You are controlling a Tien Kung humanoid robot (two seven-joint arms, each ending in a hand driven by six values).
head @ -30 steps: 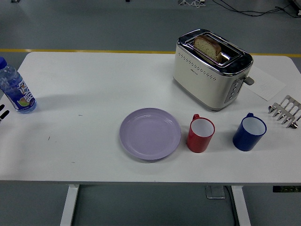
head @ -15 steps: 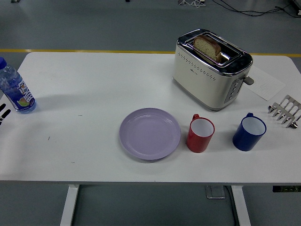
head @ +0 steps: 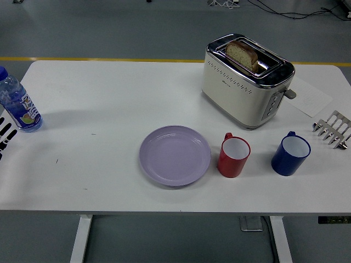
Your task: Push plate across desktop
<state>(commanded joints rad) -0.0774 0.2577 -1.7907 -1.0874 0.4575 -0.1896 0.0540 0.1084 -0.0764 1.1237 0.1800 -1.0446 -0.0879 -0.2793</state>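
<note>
A round lilac plate (head: 175, 155) lies flat and bare near the middle front of the white table (head: 109, 98). Only the black fingertips of my left hand (head: 5, 134) poke in at the far left edge, just below a water bottle and far from the plate. They look spread apart and hold nothing. My right hand is out of view.
A red mug (head: 234, 156) stands right beside the plate's right rim, a blue mug (head: 290, 155) further right. Behind them sits a cream toaster (head: 246, 80) with bread in a slot. A metal toast rack (head: 332, 129) and paper lie at the right edge; a water bottle (head: 16, 102) at the left.
My left fingertips have crept a little further into view at the left edge. The plate and everything else on the table stay put.
</note>
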